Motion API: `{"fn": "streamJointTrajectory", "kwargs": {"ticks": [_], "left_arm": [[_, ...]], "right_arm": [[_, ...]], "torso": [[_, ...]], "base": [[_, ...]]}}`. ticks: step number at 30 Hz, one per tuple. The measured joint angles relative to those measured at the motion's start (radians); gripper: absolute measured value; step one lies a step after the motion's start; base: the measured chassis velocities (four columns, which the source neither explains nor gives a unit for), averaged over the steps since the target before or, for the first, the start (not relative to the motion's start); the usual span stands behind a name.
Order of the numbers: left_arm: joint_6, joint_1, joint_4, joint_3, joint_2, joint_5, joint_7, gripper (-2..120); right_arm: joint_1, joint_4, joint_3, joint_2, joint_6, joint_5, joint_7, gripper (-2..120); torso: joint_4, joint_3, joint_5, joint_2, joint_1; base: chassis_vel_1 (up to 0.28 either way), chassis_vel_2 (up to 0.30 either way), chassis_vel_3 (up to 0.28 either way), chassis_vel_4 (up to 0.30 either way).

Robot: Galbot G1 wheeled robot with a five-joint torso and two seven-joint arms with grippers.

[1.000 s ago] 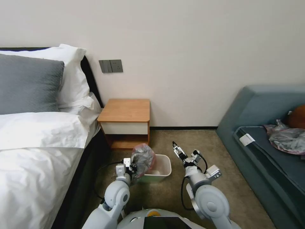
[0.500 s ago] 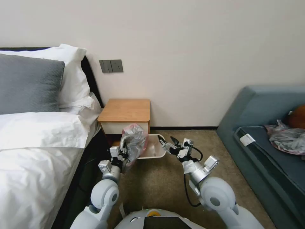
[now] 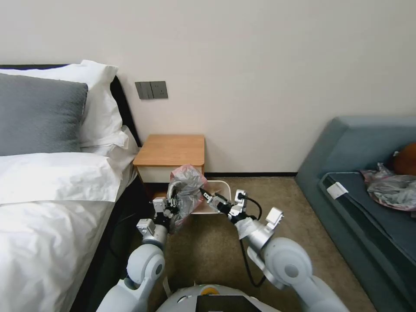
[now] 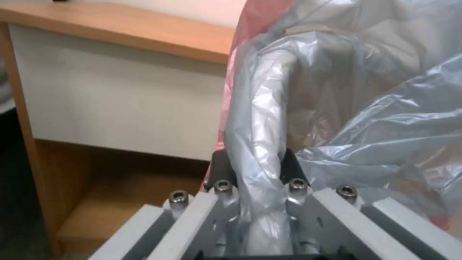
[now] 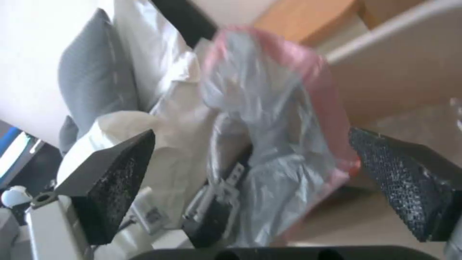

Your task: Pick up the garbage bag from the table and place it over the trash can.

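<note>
Before the table [image 3: 171, 150], left hand [image 4: 255, 169] pinches garbage bag [image 3: 185, 188] on the trash can [image 3: 216, 203] rim; right hand [image 5: 260, 173] spread beside it.

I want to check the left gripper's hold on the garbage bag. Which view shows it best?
The left wrist view: the left gripper has its jaws shut on a twisted fold of the garbage bag. The head view shows the bag bunched above that gripper. The right wrist view shows the bag between the right gripper's open jaws.
</note>
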Motion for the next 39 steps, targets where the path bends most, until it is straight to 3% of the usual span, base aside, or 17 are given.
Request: {"fn": "streamJointTrajectory", "kwargs": {"ticks": [11,25,39], "left_arm": [[-0.01,0.014,-0.019,-0.007,0.001,0.029,0.006,3],[-0.005,0.018,-0.032,-0.01,-0.005,0.027,0.017,3],[-0.004,0.023,-0.047,-0.012,-0.004,0.024,0.03,3]], "right_arm": [[0.054,-0.049,-0.055,0.032,0.005,-0.026,0.059,100],[0.133,-0.186,-0.077,0.022,0.007,-0.194,-0.083,100],[0.222,-0.243,-0.127,0.021,0.018,-0.196,-0.102,100]], "torso": [[0.0,0.0,0.0,0.0,0.0],[0.0,0.0,0.0,0.0,0.0],[0.0,0.0,0.0001,0.0,0.0]], "base": [[0.0,0.0,0.0,0.0],[0.0,0.0,0.0,0.0],[0.0,0.0,0.0,0.0]]}}
